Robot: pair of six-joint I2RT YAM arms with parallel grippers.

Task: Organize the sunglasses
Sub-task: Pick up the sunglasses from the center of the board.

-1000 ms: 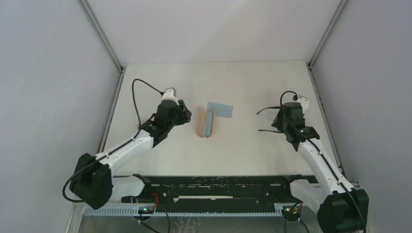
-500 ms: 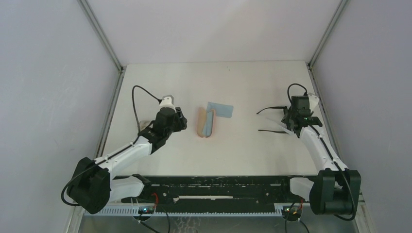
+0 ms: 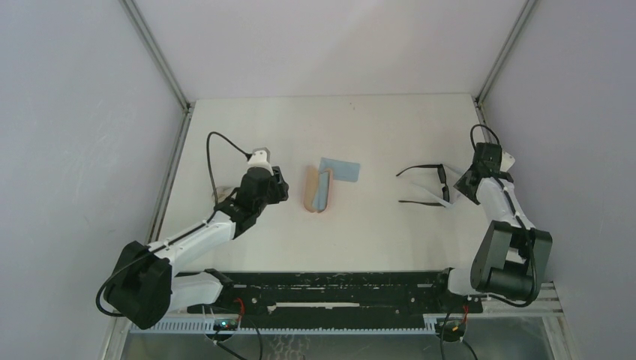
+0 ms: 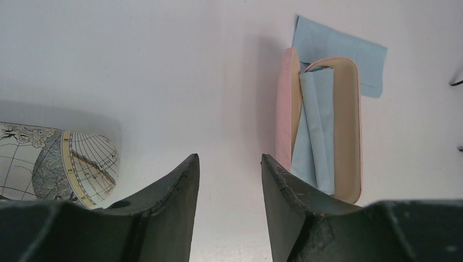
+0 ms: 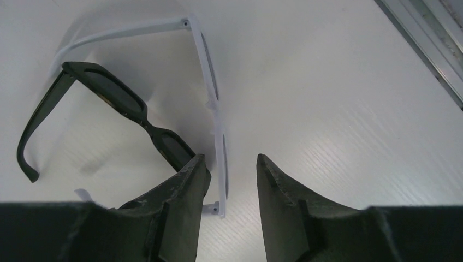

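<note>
A: Where are the black sunglasses (image 5: 128, 101) lying?

B: They are lying unfolded on the right side of the white table (image 3: 375, 127), where they were a second ago. A white-framed pair (image 5: 210, 98) is resting just beside them, frame against frame.

A: What is the right gripper (image 5: 229, 185) doing?

B: It is hovering low over both pairs with its jaws apart, clamping nothing. The lower lens of the white pair is showing in the gap between them. Since the earlier frame the right arm has swung outward toward the table's right edge, so the top view is now showing the sunglasses uncovered.

A: And the left gripper (image 4: 229, 169)?

B: It is hanging open and empty, having drawn back slightly from the open pink case (image 4: 284, 109). A folded blue cloth (image 4: 316, 131) is sitting inside that case, a second blue cloth (image 4: 349, 54) is lying behind it, and a map-printed case (image 4: 54, 164) is lying to the gripper's left. None of these has shifted.
</note>
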